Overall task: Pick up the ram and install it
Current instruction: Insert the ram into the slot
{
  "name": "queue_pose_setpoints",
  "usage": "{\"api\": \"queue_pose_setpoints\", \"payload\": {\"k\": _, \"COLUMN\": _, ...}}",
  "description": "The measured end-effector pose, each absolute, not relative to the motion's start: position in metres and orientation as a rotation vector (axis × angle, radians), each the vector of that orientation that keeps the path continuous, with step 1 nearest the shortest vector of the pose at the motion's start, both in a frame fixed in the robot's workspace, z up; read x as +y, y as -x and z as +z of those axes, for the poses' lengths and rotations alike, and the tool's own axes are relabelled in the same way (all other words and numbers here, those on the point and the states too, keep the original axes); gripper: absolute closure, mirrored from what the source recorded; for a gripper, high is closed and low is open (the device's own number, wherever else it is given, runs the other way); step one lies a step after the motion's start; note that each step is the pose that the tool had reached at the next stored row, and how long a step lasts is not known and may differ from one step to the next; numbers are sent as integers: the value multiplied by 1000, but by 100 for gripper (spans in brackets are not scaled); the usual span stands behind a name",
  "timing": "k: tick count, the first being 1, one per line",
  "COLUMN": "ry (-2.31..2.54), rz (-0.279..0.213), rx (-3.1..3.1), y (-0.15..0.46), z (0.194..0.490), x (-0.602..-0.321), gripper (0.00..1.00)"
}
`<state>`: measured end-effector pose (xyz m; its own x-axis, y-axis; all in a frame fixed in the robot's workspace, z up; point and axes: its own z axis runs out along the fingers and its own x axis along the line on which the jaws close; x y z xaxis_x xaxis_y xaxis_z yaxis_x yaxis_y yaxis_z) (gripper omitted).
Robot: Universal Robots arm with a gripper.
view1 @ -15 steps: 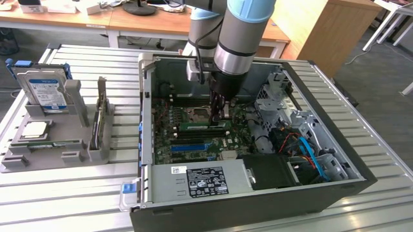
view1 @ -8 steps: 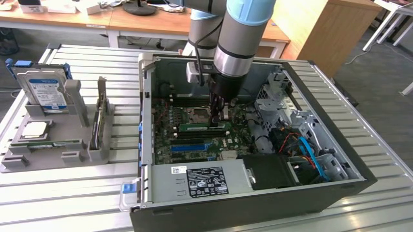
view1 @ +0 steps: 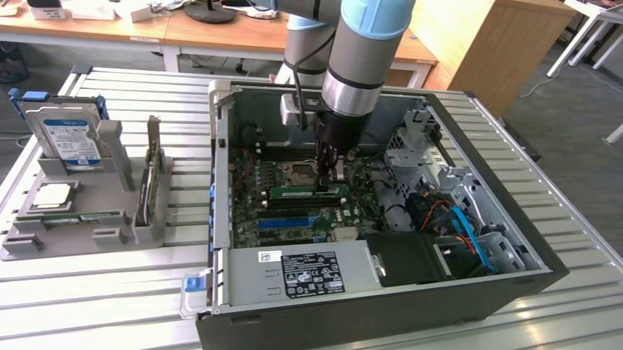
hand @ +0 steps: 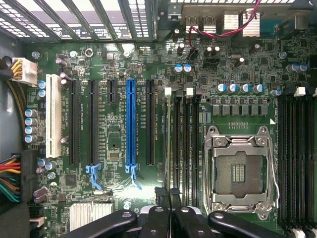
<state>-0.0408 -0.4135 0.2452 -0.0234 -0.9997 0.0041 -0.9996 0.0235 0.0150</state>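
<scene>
A big black metal computer box (view1: pixel 389 321) lies open on a silver table made of slats (view1: pixel 107 299), and the grey and blue robot arm reaches down into it. The black pincer (view1: pixel 331 182) sits low over the green board full of little parts (hand: pixel 114 64). Its two fingers (hand: pixel 159 194) are squeezed close together. The ram, a long thin green stick with dark chips (view1: pixel 303 193), stands on its edge in one of the long black slots. That slot is the farthest of its group from the square silver socket (hand: pixel 241 171), and a long blue plastic slot (hand: pixel 130 124) is a few slots away on the other side. The finger tips are right at the top edge of the ram, near one end of it. I cannot tell if they pinch it or just rest on it. On the exterior view's left, well apart from the box, a grey plastic holder (view1: pixel 58 244) stands on the table with a silver hard drive (view1: pixel 66 142) upright in it.
</scene>
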Motion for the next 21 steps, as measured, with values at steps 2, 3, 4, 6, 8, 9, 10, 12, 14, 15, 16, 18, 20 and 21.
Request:
{"api": "queue_pose_setpoints", "payload": {"k": 2, "ry": -2186, "rz": -12, "rx": -2238, "y": 41, "z": 245, "x": -413, "gripper": 88}}
{"api": "queue_pose_setpoints", "payload": {"k": 3, "ry": -2186, "rz": -12, "rx": -2238, "y": 41, "z": 245, "x": -413, "gripper": 88}}
{"api": "queue_pose_setpoints", "payload": {"k": 4, "ry": -2186, "rz": -12, "rx": -2238, "y": 41, "z": 245, "x": -413, "gripper": 88}}
{"api": "queue_pose_setpoints", "payload": {"k": 6, "ry": -2186, "rz": -12, "rx": -2238, "y": 41, "z": 245, "x": -413, "gripper": 88}}
{"api": "queue_pose_setpoints", "payload": {"k": 8, "ry": -2186, "rz": -12, "rx": -2238, "y": 41, "z": 244, "x": -413, "gripper": 88}}
{"api": "queue_pose_setpoints", "payload": {"k": 9, "ry": -2186, "rz": -12, "rx": -2238, "y": 41, "z": 244, "x": -413, "gripper": 88}}
{"api": "queue_pose_setpoints", "payload": {"k": 10, "ry": -2186, "rz": -12, "rx": -2238, "y": 41, "z": 243, "x": -413, "gripper": 88}}
{"api": "queue_pose_setpoints", "payload": {"k": 12, "ry": -2186, "rz": -12, "rx": -2238, "y": 41, "z": 242, "x": -413, "gripper": 88}}
{"api": "queue_pose_setpoints", "payload": {"k": 14, "ry": -2186, "rz": -12, "rx": -2238, "y": 41, "z": 241, "x": -413, "gripper": 88}}
{"api": "queue_pose_setpoints", "payload": {"k": 15, "ry": -2186, "rz": -12, "rx": -2238, "y": 41, "z": 240, "x": -413, "gripper": 88}}
{"api": "queue_pose_setpoints", "payload": {"k": 16, "ry": -2186, "rz": -12, "rx": -2238, "y": 41, "z": 240, "x": -413, "gripper": 88}}
{"api": "queue_pose_setpoints", "payload": {"k": 18, "ry": -2185, "rz": -12, "rx": -2238, "y": 41, "z": 240, "x": -414, "gripper": 88}}
{"api": "queue_pose_setpoints", "payload": {"k": 20, "ry": -2186, "rz": -12, "rx": -2238, "y": 41, "z": 239, "x": -413, "gripper": 88}}
{"api": "queue_pose_setpoints", "payload": {"k": 21, "ry": -2186, "rz": -13, "rx": -2239, "y": 41, "z": 239, "x": -413, "gripper": 88}}
